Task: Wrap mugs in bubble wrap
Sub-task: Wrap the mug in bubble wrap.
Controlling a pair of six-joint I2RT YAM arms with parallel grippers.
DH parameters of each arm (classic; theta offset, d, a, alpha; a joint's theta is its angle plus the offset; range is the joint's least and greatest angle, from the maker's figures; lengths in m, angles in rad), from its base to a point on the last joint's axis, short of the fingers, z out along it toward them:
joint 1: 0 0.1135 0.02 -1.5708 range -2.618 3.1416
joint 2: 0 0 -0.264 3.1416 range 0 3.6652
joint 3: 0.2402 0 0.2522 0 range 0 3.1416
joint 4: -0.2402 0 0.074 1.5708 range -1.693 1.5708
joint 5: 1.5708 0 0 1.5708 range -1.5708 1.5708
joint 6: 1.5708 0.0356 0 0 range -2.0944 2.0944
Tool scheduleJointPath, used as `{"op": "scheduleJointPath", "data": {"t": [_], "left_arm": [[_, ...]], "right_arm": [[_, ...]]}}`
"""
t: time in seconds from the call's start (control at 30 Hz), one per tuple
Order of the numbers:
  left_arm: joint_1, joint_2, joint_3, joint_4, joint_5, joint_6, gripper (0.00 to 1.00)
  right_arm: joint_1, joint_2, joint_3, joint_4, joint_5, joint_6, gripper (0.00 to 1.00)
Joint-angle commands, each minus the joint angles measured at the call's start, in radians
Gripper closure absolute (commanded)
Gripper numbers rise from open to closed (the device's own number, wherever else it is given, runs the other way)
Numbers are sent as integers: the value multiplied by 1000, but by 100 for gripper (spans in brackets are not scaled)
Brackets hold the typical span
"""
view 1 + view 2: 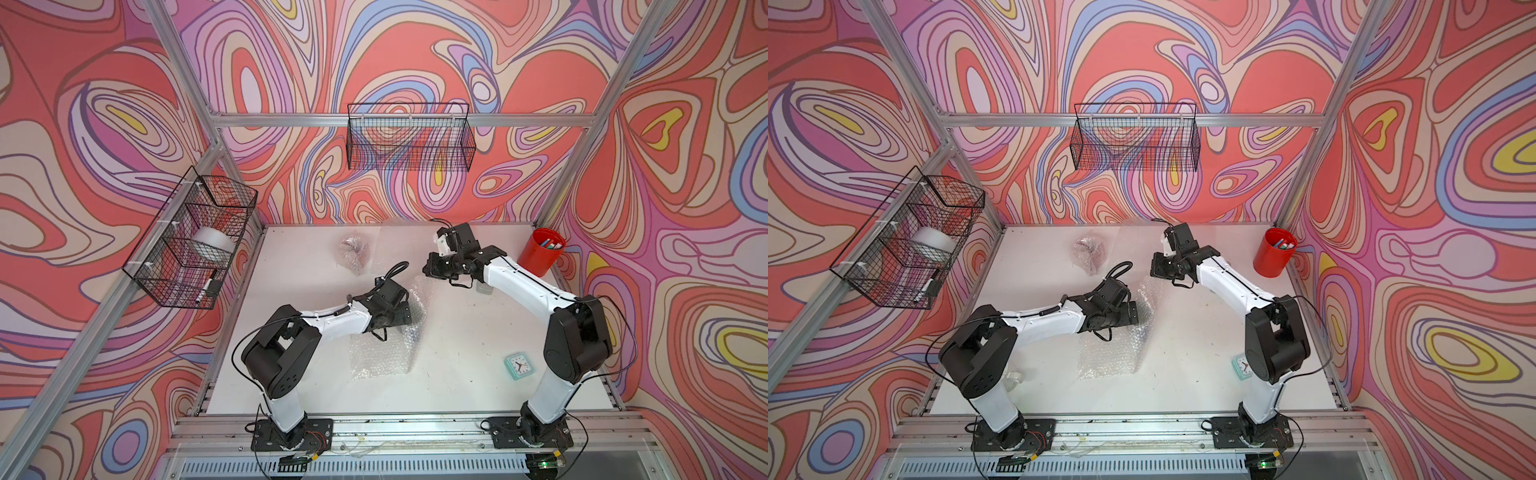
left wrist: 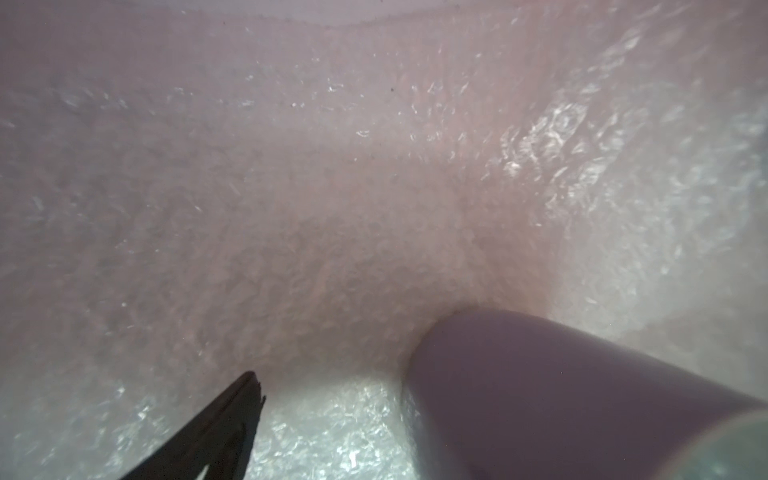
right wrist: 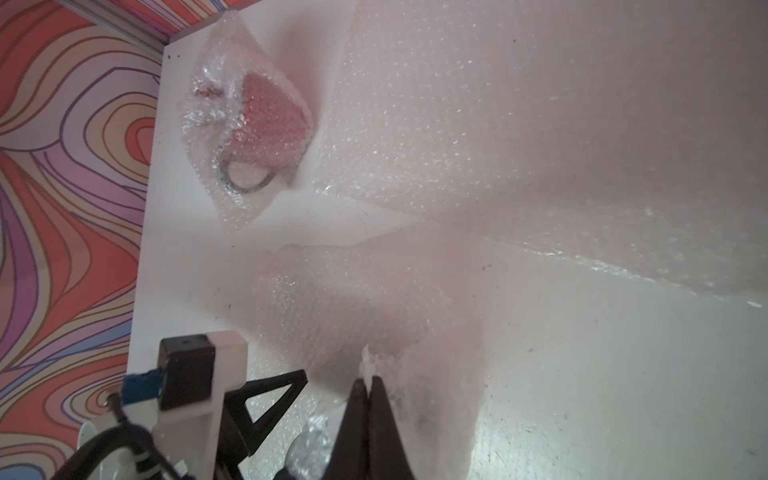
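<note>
White surface [image 1: 457, 374] holds the bubble wrap sheet [image 1: 384, 353], a rounded object [image 2: 561, 395] rests on it beside the wide-open left jaws, and the right jaws pinch its lifted edge, so a hard pull could slip the wrap free or roll the object off.

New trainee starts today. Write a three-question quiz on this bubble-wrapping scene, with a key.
1. True or false: the red mug is already wrapped.
2. The right pincer is: A) open; B) shut on bubble wrap; C) holding a spoon.
3. Fill in: the red cup holds ____.
Key: 1 true; 2 B; 3 pens.
</note>
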Motion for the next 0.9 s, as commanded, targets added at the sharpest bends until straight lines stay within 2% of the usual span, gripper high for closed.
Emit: {"op": "scheduleJointPath", "data": {"t": [0.0,0.2,0.33,0.53,0.73,0.87], "left_arm": [[8,22,-15,-10,2,-23,3],[10,27,-15,-7,7,-28,3],[11,31,-14,-4,12,-30,4],[12,17,-29,14,16,-35,7],[12,-32,-64,36,9,-47,26],[13,-84,-87,25,-8,-49,38]], "right_arm": [[0,-64,-54,79,-119,13,100],[16,-119,-179,149,-235,37,100],[45,-116,-239,182,-270,50,100],[100,-87,-294,201,-243,81,100],[133,-40,-295,136,-98,101,100],[138,-14,-303,126,-83,106,100]]}}
